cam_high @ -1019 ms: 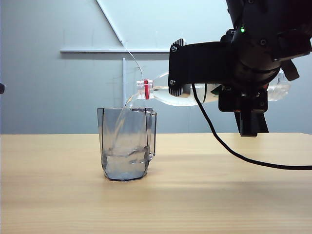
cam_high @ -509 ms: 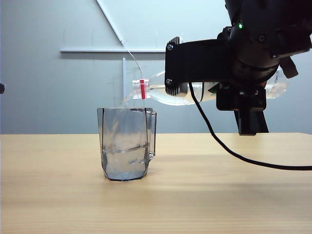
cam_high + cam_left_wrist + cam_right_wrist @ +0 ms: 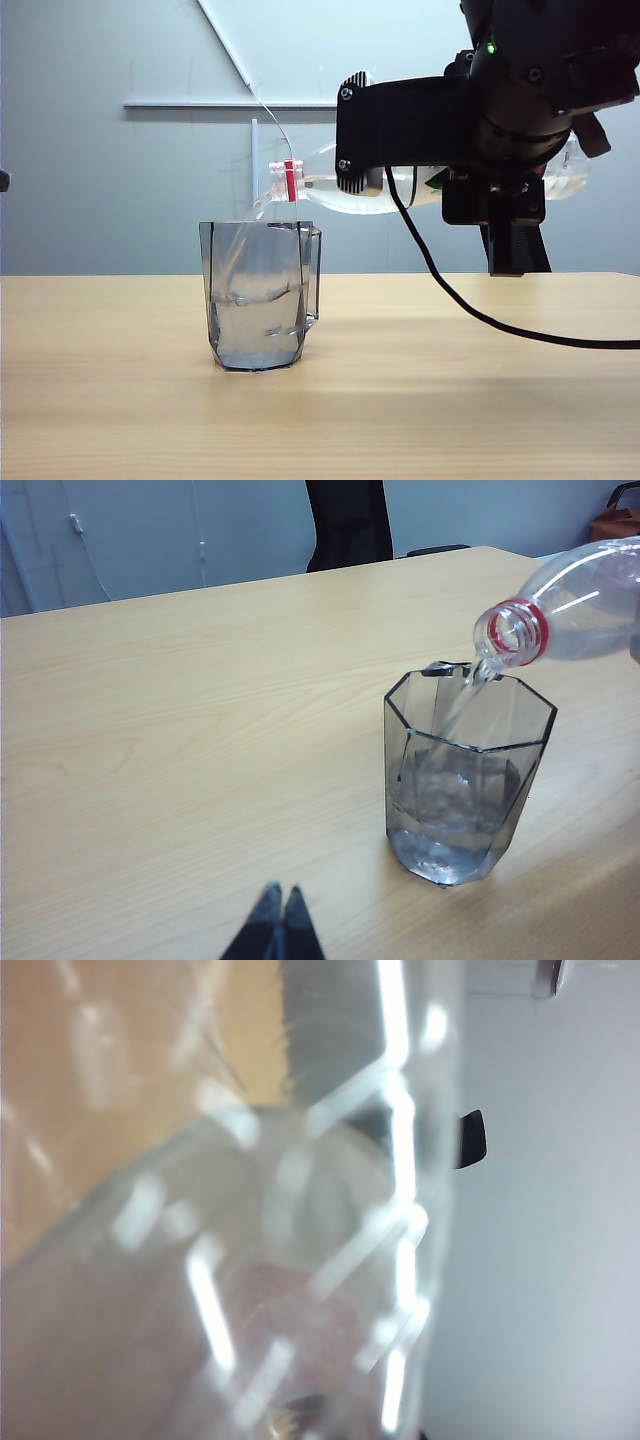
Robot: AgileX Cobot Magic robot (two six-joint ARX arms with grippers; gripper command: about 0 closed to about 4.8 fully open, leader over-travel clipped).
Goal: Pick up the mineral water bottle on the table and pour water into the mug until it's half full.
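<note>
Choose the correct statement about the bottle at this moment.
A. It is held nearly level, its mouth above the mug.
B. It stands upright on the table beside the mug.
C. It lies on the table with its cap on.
A: the right pincer holds the bottle almost level, and water runs from its open mouth into the mug.

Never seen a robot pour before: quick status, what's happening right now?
Right gripper clamps mineral water bottle sideways, water streaming into mug, roughly half full. Left gripper shut, idle, apart. Nothing in the way.
</note>
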